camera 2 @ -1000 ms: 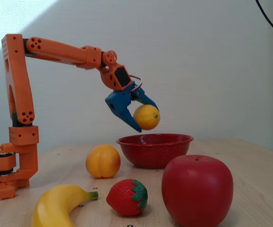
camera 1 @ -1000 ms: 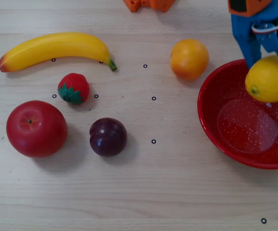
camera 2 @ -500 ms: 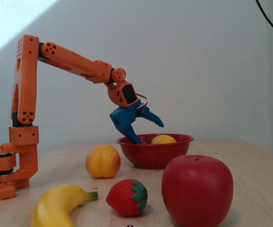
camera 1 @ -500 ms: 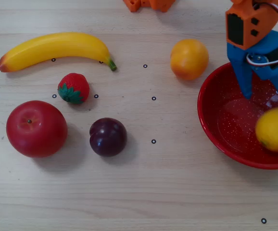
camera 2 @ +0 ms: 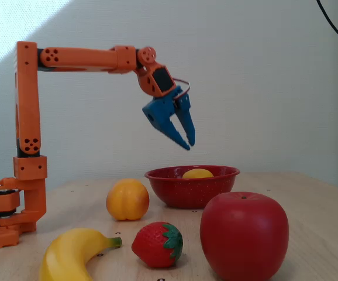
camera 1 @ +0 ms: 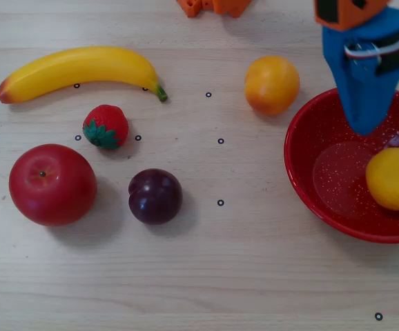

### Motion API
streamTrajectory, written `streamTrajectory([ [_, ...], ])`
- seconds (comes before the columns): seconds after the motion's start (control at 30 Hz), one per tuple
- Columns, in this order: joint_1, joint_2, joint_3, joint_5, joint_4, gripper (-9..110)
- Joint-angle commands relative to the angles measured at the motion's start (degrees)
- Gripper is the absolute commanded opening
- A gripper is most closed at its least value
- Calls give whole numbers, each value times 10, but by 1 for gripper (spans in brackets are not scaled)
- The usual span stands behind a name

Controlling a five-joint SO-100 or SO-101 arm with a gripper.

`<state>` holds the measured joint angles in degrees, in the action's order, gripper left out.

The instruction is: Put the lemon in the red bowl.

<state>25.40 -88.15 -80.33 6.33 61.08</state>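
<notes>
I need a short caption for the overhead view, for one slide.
Lemon lies in the red bowl; blue gripper hangs empty above it.
</notes>
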Motion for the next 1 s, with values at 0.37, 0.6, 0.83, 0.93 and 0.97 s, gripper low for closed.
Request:
streamTrajectory([
  [0.37,-148,-411,-292,-4,-36,0],
  [0.6,-204,-603,-535,15,-112,0],
  [0.83,-231,-775,-723,8,-148,0],
  [0.93,-237,-832,-788,6,-164,0],
  [0.97,-238,-850,-809,6,-173,0],
])
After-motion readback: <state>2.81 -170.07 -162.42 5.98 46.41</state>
